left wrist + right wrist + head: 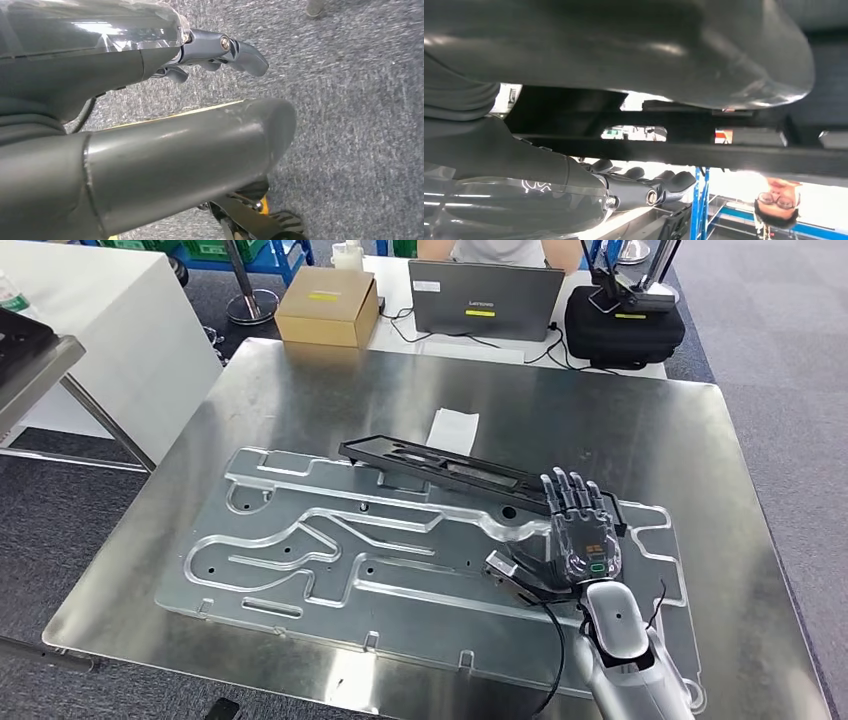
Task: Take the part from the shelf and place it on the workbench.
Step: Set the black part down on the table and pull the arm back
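One black part (440,466) lies on the workbench (300,390), its end under the right robot hand (578,530).

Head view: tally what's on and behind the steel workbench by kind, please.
Black part, under the right hand: 1
Machined metal plate: 1
White paper slip: 1
Cardboard box: 1
Laptop: 1
Black case: 1
Total: 6
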`<state>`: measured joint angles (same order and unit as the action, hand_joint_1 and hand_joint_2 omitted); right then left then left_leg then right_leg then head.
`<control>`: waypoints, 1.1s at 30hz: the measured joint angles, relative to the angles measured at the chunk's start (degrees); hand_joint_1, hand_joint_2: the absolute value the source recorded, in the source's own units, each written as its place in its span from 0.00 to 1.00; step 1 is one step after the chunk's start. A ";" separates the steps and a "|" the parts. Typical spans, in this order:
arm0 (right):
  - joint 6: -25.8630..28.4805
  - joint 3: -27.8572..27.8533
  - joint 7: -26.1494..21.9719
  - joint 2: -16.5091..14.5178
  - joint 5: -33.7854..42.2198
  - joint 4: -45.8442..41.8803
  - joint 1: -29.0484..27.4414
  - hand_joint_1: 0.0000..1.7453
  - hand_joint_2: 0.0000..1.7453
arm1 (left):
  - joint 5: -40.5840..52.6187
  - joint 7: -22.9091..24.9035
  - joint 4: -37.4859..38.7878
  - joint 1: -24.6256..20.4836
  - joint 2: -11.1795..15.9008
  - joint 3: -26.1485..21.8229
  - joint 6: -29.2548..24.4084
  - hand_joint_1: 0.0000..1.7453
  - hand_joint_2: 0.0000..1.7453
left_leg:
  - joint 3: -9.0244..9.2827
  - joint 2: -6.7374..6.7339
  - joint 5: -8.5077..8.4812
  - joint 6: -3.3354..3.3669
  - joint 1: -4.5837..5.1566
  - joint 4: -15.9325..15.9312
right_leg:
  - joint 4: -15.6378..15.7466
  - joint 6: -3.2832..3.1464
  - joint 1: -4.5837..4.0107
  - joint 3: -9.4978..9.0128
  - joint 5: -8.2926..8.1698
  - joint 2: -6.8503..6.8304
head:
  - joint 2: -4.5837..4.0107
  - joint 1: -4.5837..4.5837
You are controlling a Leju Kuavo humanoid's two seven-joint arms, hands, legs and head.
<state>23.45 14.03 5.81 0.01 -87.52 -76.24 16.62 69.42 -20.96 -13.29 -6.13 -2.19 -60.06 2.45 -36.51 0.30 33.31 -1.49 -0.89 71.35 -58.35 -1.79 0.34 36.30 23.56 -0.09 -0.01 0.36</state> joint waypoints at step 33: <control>0.36 -0.20 0.53 -1.05 -2.36 2.31 -0.18 0.00 0.00 | -0.78 -0.15 0.04 -0.22 0.05 -0.44 1.64 0.00 0.00 | 5.21 -0.19 -4.41 0.02 0.18 -6.76 | 0.12 0.57 -0.04 1.16 -1.02 -0.34 | 0.01 -0.13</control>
<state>23.81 13.84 6.34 -1.04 -89.88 -73.93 16.43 68.64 -21.11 -13.25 -6.35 -2.13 -60.50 4.09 -31.31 0.11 28.90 -1.47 -0.72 64.58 -58.23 -1.21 0.30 37.46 22.54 -0.43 0.00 0.24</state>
